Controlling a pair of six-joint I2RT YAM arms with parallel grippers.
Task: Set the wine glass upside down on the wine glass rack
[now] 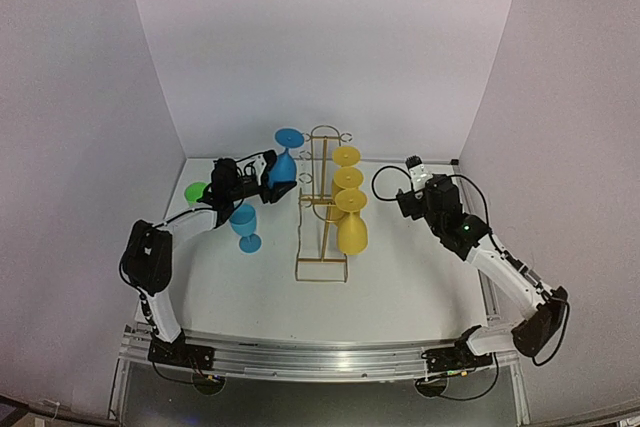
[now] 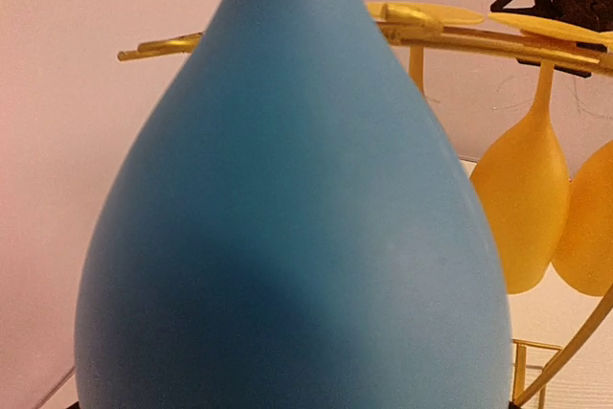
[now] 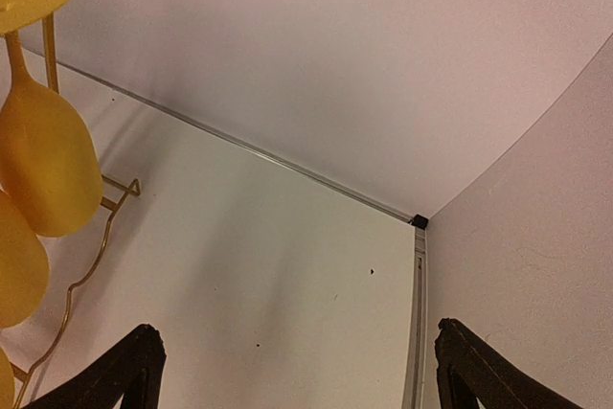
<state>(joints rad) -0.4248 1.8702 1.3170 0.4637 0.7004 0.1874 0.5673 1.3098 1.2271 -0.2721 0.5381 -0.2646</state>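
Blue wine glass (image 1: 283, 169) sits upper centre of the top view, inverted: foot up, rim down, long axis near vertical. It's just left of the wine glass rack (image 1: 318, 203). Left gripper (image 1: 266, 175) is clamped on its bowl. Right gripper (image 3: 292, 361) has its jaws wide apart. In the left wrist view the bowl fills the frame; foot, rim and fingers aren't visible. White table (image 1: 410, 277), white walls (image 1: 320, 37).

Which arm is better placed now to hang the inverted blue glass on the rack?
Left. The left gripper holds the inverted blue wine glass right beside the wine glass rack; the right gripper is open and empty, on the rack's other side.
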